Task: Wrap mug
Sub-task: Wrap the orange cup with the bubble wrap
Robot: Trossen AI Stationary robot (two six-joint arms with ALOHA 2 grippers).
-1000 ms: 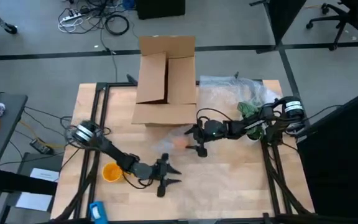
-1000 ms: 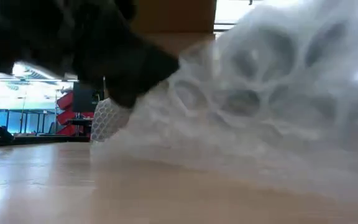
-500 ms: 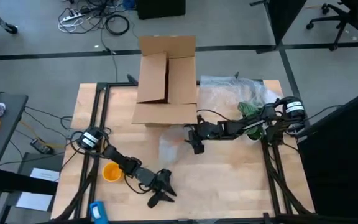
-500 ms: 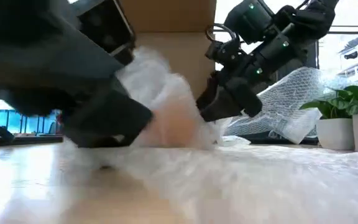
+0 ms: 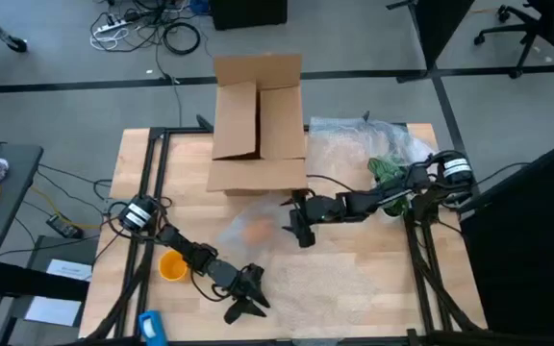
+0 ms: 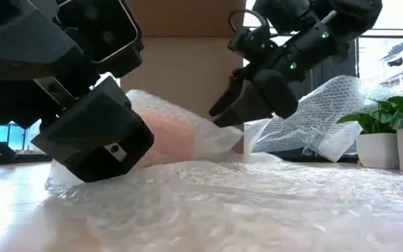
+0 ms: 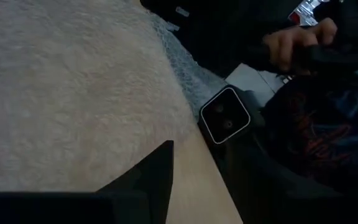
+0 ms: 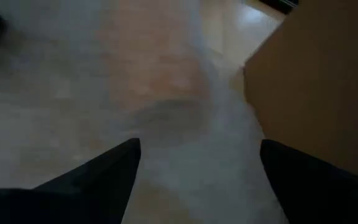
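The left gripper (image 5: 246,305) sat low at the table's near edge, fingers spread apart, on the bubble wrap (image 5: 301,279). Beyond it lay the wrapped mug (image 5: 255,229), just beside the right gripper (image 5: 299,231), whose fingers were parted, near the cardboard box (image 5: 258,125).

Left arm: stretched low from 9 o'clock toward 6 o'clock.
Left gripper (image 5: 241,305): at 6 o'clock, fingers parted.
Right arm: reaching from 3 o'clock toward centre.
Right gripper (image 5: 299,227): fingers spread apart.
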